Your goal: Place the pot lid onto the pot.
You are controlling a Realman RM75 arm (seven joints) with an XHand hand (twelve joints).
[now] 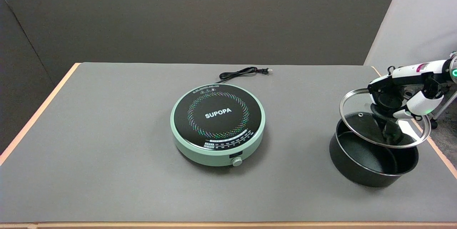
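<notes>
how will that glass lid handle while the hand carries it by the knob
Likely rigid: the lid keeps its round shape, tilted over the pot. Glass with a metal rim, so probably fragile if dropped. Held only at the knob by the right hand, it may swing.
</notes>
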